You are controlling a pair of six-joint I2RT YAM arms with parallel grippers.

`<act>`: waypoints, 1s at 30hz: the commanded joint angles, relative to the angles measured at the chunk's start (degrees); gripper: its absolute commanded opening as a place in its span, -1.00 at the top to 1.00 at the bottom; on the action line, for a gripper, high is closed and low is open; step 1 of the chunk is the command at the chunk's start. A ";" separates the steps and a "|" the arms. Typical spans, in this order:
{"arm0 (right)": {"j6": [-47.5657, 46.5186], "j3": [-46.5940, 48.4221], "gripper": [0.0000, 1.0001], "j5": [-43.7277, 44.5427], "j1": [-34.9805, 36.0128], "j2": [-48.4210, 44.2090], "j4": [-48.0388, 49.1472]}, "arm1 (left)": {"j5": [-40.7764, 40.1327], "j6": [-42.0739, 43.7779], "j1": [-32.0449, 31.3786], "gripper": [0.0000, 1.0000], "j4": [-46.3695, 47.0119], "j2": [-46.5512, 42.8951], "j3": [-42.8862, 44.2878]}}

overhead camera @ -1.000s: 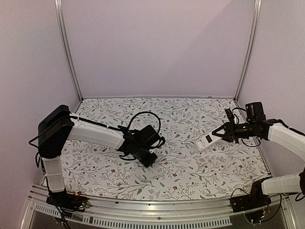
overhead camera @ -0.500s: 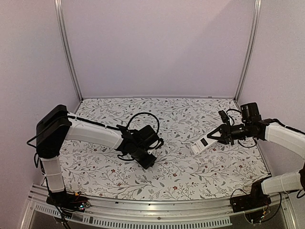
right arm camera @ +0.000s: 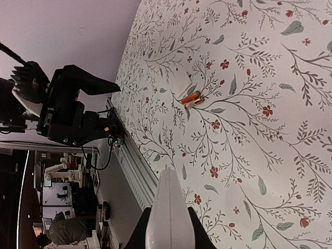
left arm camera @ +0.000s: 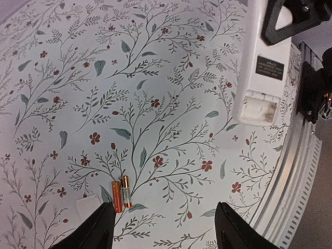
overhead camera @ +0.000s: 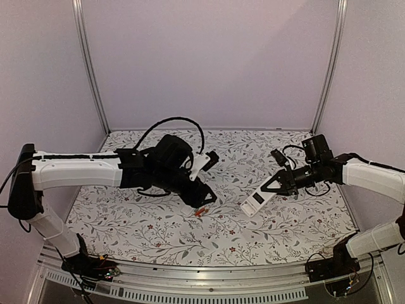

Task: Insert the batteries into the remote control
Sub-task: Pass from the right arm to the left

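Both arms have swung toward the middle since a second ago: the left arm (overhead camera: 82, 170), then folded with its elbow high at the left edge, now reaches out long and clear above the surface (overhead camera: 126, 221), and the right arm (overhead camera: 373, 174) has carried the remote control (overhead camera: 258, 197) further left and lower. The left pincer (overhead camera: 204, 197) has also widened; its two dark fingers (left arm camera: 96, 233) stand well apart in the left wrist view with nothing between them. The batteries (overhead camera: 200, 211), not visible earlier under that arm, now lie uncovered on the surface just below the left pincer.

The remote control's battery recess (left arm camera: 257, 109) faces the left wrist camera, and only its pale inner wall shows, near the end furthest from the grip. Both batteries (left arm camera: 120, 193) lie outside it, side by side and touching, flat on the floral surface, well apart from the remote. A small white cover plate (left arm camera: 87, 205) lies just beside them, partly hidden by a finger.

The right pincer (overhead camera: 277, 183) is clamped narrowly on one end of the remote control, holding it clear of the surface and tilted, its free end pointing down toward the batteries. From the right wrist view the handset (right arm camera: 168, 218) juts forward from between the fingers, with the batteries (right arm camera: 191, 98) ahead of it
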 commanded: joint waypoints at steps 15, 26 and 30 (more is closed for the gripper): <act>-9.27 14.58 0.99 -5.32 15.31 2.92 -4.03 | 37.44 -14.78 0.59 -0.16 28.15 2.37 -4.90; -9.40 16.13 0.99 -4.68 15.72 2.47 -4.04 | 39.38 -15.18 0.75 0.61 28.53 2.45 -4.81; -9.19 15.63 0.94 -4.68 15.74 1.70 -3.92 | 40.06 -14.17 1.38 0.79 27.30 2.14 -4.71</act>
